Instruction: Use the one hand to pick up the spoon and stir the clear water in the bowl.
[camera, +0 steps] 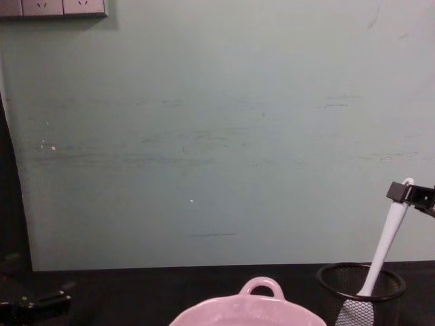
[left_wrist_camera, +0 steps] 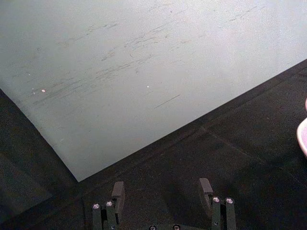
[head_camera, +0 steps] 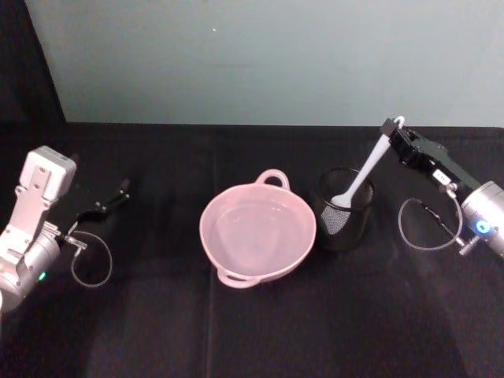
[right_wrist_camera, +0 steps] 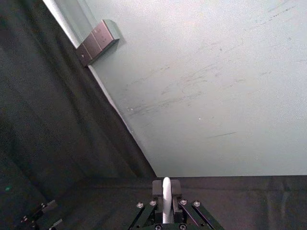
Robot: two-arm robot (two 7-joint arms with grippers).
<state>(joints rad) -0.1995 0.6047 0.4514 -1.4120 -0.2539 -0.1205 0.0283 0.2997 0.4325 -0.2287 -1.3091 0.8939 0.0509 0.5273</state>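
The right gripper has closed its fingers on the top end of the spoon, near the hole of the handle, and the right wrist view shows the white handle pinched between the two jaws. The blade of the spoon is inside the black mesh cup, which stands just beside the bowl on its right side. So the step in hand is, I think, the putting back: the spoon is in the cup but the gripper has not yet let go. The next move calls for lowering it a little further into the cup, then opening the jaws to let it go. The bowl holds the clear water, which shows as a faint sheen on the pink. The left gripper rests far to the left on the table, jaws apart and holding nothing. The table has a black cloth, and behind it stands a pale green wall with a socket plate high up.
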